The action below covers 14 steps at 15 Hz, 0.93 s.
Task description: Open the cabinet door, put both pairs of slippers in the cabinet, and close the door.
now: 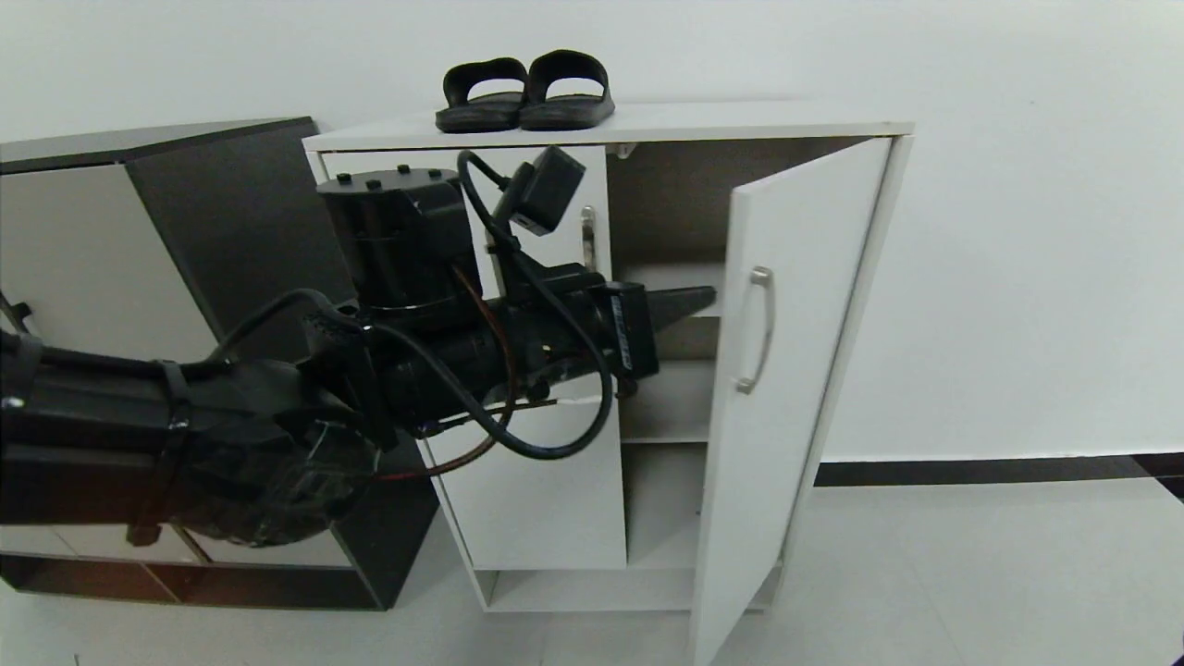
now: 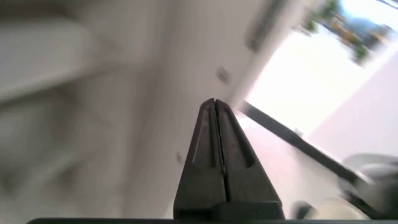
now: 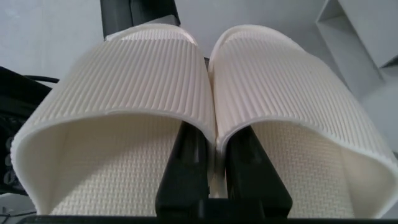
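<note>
Cabinet: a white cabinet is seen standing on a pale floor against a white wall.
Right door: the right door is swung open toward the near side, hinged at the cabinet's right edge; a metal handle is fixed upright on its outer face.
Left door: the left door is shut, and its own handle is seen near its right edge.
Shelves: white shelves are exposed in the open right half.
Black slippers: a pair of black slippers is set side by side, touching, on the cabinet top, toward its left part.
Cream slippers: a pair of cream slippers is held side by side in the right wrist view, the ribbed straps touching along the middle.
Right gripper: the right gripper is placed beneath the straps, its dark fingers pinching the two adjoining strap edges between them.
Left gripper: the left gripper is held in front of the open right half at upper-shelf height, just beside the free edge of the right door; contact cannot be told. In the left wrist view the left gripper's fingers are pressed together with nothing between them.
Dark shelf unit: a dark shelf unit is placed just left of the cabinet.
</note>
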{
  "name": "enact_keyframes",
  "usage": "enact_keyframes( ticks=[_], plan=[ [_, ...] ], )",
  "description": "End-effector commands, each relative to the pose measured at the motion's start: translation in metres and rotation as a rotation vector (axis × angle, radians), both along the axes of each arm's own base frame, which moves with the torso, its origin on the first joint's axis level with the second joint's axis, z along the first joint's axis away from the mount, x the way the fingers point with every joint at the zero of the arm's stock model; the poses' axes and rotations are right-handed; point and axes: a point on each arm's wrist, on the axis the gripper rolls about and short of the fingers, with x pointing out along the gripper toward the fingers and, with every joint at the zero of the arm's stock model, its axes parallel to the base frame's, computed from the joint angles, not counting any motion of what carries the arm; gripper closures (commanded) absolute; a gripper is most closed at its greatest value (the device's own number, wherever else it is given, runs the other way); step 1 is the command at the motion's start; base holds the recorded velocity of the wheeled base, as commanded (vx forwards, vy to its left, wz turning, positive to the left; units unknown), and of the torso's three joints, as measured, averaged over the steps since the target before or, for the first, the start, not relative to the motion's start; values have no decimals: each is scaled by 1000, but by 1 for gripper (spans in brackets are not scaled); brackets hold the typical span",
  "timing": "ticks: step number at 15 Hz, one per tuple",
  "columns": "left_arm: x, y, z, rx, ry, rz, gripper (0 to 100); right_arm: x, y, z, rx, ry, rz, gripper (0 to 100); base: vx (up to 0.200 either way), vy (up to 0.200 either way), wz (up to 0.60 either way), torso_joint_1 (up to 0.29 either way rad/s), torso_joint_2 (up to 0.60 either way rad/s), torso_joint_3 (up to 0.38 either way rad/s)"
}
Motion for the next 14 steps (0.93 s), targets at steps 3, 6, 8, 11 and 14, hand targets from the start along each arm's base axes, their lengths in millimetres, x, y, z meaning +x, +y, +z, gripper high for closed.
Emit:
enact_keyframes(
  ticks=[3,6,8,11,14],
  plan=[
    [-12,-2,8,-17,-23,-14,100,4,6,4,32,-3,-18,100,-133,0,0,2,2,0],
    [-26,49,28,-59,-53,233,100,33,21,11,70,-22,-254,100,0,0,0,0,0,0],
    [-67,87,38,-24,-25,379,100,49,35,15,82,-52,-476,100,0,0,0,0,0,0],
    [-155,158,37,209,-2,810,100,74,60,22,113,-93,-788,100,0,0,0,0,0,0],
    [-233,216,5,225,3,1189,100,92,77,22,132,-139,-956,100,0,0,0,0,0,0]
  ],
)
